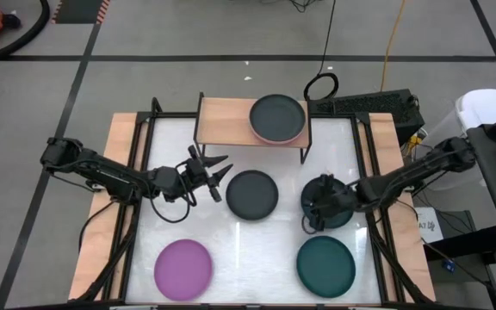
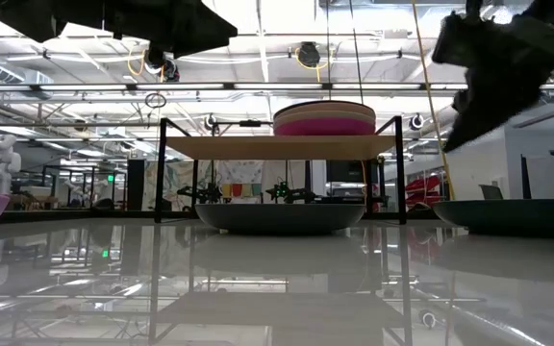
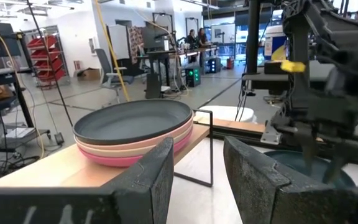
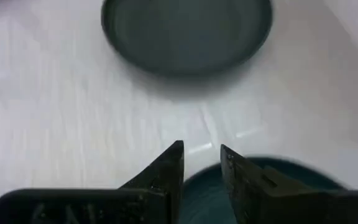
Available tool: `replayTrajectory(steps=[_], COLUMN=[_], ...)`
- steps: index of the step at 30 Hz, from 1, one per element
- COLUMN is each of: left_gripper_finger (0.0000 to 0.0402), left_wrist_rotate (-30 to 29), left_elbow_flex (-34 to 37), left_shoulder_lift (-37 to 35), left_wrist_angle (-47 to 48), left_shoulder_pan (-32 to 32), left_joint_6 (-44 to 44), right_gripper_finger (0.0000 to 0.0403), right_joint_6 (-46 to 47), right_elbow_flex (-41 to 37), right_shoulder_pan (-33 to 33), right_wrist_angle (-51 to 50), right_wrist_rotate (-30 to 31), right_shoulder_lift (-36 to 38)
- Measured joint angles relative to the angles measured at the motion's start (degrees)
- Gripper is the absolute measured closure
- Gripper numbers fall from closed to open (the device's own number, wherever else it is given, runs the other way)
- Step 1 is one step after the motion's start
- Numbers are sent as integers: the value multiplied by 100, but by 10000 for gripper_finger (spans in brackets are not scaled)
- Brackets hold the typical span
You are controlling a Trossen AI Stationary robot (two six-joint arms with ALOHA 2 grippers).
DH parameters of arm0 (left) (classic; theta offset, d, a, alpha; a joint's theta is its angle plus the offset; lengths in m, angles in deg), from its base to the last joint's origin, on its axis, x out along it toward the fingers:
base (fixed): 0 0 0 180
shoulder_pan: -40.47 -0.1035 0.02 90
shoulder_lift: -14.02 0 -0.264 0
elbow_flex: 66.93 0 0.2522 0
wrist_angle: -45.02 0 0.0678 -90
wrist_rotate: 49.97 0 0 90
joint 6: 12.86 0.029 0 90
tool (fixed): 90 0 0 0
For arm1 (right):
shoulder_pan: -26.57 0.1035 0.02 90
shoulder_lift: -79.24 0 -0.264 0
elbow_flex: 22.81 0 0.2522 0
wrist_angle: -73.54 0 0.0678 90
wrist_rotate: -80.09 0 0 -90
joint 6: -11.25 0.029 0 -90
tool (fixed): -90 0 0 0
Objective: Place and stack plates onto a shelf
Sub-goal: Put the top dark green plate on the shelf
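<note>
Charcoal tops my stack [image 1: 277, 118] on the shelf [image 1: 222, 119]; four plates seemingly wait below. My right gripper [image 1: 319, 209] hovers slightly parted, empty, over a teal plate [image 4: 197, 196]; my left gripper [image 1: 218, 175] open, empty.

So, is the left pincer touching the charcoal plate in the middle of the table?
Apart. In the high view the left pincer, its fingers open, sits beside the charcoal plate, with a strip of white table showing between the fingertips and the plate's rim.

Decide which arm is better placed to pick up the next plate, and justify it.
Right, probably: the right end effector hangs open directly over a dark teal plate, while the left end effector sits beside the charcoal plate.
</note>
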Motion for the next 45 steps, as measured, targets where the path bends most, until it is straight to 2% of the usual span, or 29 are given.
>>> replayTrajectory(steps=[9, 19, 23, 31, 34, 38, 43, 45], left_gripper_finger=[254, 254, 254, 254, 254, 254, 254, 254], left_wrist_rotate=[2, 2, 2, 0, 0, -1, -4, -4], left_elbow_flex=[0, 0, 0, 2, 2, 3, 3, 2], left_shoulder_lift=[0, 0, 0, 0, 0, 0, 0, 2], left_wrist_angle=[9, 10, 84, 177, 186, 188, 184, 184], left_shoulder_pan=[0, 0, 0, 0, 0, -12, -15, -15], left_joint_6=[-171, -182, -183, -237, -280, -292, -315, -331], right_gripper_finger=[312, 312, 312, 312, 312, 312, 312, 312], right_joint_6=[753, 939, 939, 794, 978, 1057, 945, 1053], right_elbow_flex=[0, 4, 2, 0, 12, 565, 1595, 1774], right_shoulder_pan=[87, -91, -132, -144, -144, -33, 93, 94], right_wrist_angle=[-39, -48, -63, 15, -17, -654, -2190, -2410], right_wrist_rotate=[-54, -260, -361, -551, -805, -919, -349, -386], right_shoulder_lift=[-973, -1576, -1492, -787, -678, -830, -1422, -1667])
